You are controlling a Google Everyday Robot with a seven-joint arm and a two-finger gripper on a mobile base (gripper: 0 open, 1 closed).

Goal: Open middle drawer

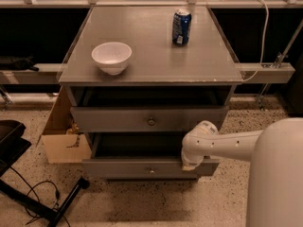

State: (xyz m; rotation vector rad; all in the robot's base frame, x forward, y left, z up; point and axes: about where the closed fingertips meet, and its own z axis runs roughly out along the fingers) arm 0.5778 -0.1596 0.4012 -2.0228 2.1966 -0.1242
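Note:
The middle drawer (118, 168) is the lower of the two grey fronts in view, with a small round knob (151, 170) at its centre. It stands pulled out, and its dark inside (137, 145) shows. My gripper (191, 162) is at the right end of the drawer's top front edge, at the end of the white arm (227, 144) that reaches in from the right. The gripper's tip is mostly hidden by the wrist and the drawer rim.
The upper drawer (109, 119) with its knob (151, 121) sits slightly out. A white bowl (111, 56) and a blue can (181, 27) stand on the cabinet top (151, 65). A cardboard box (64, 143) and a black stand (42, 207) are on the floor at the left.

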